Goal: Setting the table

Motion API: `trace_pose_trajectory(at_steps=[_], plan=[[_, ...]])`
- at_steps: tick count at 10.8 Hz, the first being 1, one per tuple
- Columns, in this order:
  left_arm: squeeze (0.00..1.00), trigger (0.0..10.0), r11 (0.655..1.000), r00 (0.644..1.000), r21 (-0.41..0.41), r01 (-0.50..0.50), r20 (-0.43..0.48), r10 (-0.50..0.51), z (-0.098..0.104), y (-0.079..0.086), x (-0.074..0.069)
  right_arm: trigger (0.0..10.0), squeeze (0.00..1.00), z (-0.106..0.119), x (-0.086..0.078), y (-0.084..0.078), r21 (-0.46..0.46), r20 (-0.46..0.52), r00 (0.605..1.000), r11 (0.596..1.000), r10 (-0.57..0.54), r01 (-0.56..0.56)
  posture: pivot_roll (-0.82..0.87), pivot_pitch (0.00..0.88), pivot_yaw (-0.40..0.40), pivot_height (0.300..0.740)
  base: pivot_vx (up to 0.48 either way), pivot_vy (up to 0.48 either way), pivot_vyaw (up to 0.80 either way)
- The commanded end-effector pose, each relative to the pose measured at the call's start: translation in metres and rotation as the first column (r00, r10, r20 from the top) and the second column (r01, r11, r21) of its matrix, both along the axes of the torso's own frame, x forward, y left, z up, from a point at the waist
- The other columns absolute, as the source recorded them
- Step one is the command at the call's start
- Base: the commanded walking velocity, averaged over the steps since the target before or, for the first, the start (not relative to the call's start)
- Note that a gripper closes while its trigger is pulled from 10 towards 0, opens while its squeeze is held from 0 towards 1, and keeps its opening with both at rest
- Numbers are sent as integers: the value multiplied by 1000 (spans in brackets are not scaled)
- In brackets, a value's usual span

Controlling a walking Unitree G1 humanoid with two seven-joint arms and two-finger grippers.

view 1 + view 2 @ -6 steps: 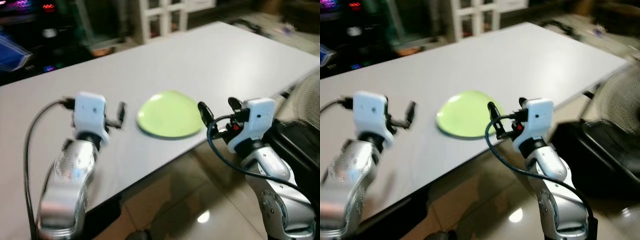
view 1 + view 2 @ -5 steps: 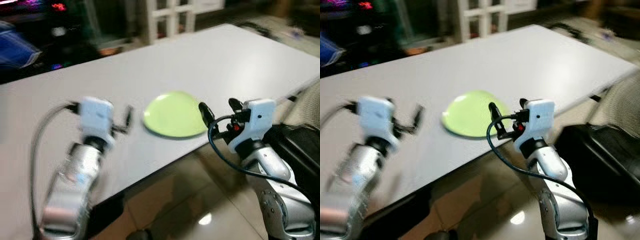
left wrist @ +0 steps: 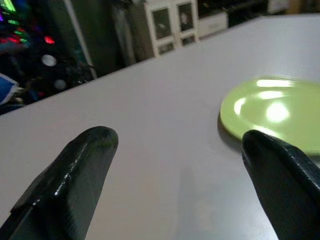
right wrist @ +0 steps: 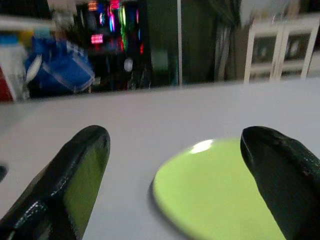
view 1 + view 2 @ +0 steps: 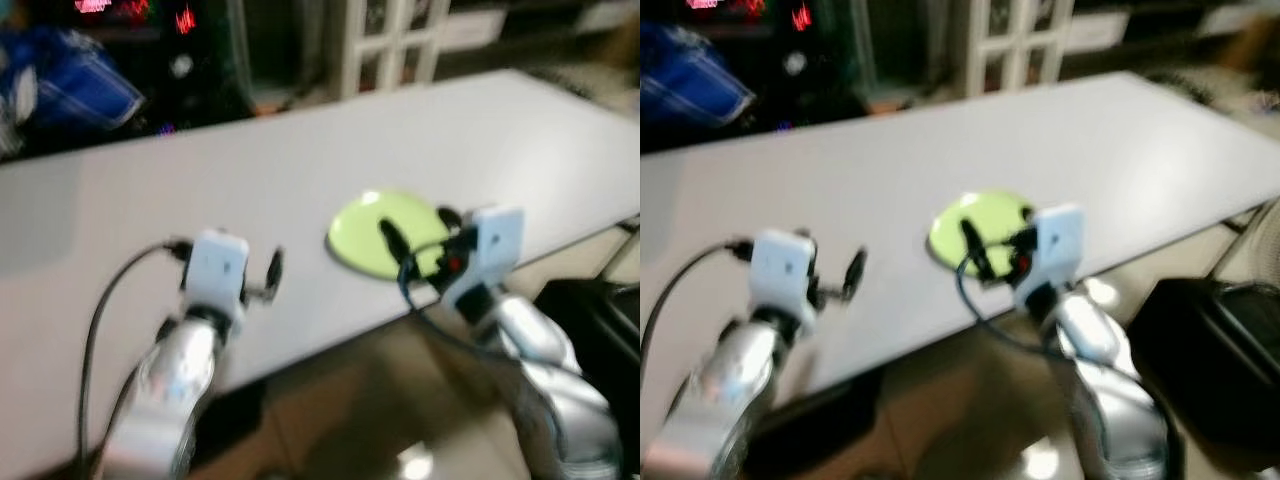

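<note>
While my right hand [image 5: 415, 232] hovers wide open and empty over the round lime-green plate [image 5: 375, 232], my left hand [image 3: 180, 185] gapes empty above the pale grey desk [image 5: 300, 150].

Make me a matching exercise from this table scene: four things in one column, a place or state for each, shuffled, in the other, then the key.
Things
1. green plate
2. left pincer
3. right pincer
4. white table

Places or states
A. open, over bare tabletop to the left of the plate
B. lying flat near the table's front edge
C. open, right at the plate's near rim
D. long pale surface carrying the plate

Pairs: 1-B, 2-A, 3-C, 4-D
</note>
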State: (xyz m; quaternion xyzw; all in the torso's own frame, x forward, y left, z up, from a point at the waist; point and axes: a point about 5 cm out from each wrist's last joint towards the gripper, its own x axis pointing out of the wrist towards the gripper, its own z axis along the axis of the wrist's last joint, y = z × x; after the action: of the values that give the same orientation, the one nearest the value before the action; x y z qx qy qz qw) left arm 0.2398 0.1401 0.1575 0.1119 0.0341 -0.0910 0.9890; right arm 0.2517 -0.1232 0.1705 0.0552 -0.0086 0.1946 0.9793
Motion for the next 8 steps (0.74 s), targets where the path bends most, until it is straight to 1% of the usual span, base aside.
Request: trace_pose_trajectory(at_steps=[1,2,3,4,5,6,7,8], plan=[[0,10000,998,998,12,-53,-16,54,-2,9,-1,10000,0,-14,2,4,-3,-61,998,1000,16,-16,27,0,8,740,0,0,800],[0,10000,994,997,69,-80,-1,80,-1,17,1,10000,0,-22,-2,7,0,-88,996,1000,24,-24,33,0,20,740,0,0,800],[0,10000,991,995,89,-101,33,98,4,22,8,10000,0,-22,-4,8,12,-95,995,1000,26,-25,34,0,35,740,0,0,800],[0,10000,990,992,78,-119,58,114,9,24,14,10000,0,-21,-4,7,22,-97,995,1000,23,-21,35,0,46,740,0,0,800],[0,10000,991,991,72,-115,78,109,14,21,18,10000,0,-22,-4,4,22,-101,995,1000,7,-4,37,0,52,740,0,0,800],[0,10000,994,993,55,-90,82,85,16,16,19,10000,0,-23,-3,2,32,-102,995,999,-2,6,36,0,50,740,0,0,800],[0,10000,995,994,58,-79,80,74,16,13,19,10000,0,-22,-3,-1,33,-102,995,999,-5,8,36,0,47,740,0,0,800],[0,10000,995,996,78,-66,69,60,10,6,17,10000,0,-23,0,-3,26,-103,995,1000,0,2,32,0,41,740,0,0,800]])
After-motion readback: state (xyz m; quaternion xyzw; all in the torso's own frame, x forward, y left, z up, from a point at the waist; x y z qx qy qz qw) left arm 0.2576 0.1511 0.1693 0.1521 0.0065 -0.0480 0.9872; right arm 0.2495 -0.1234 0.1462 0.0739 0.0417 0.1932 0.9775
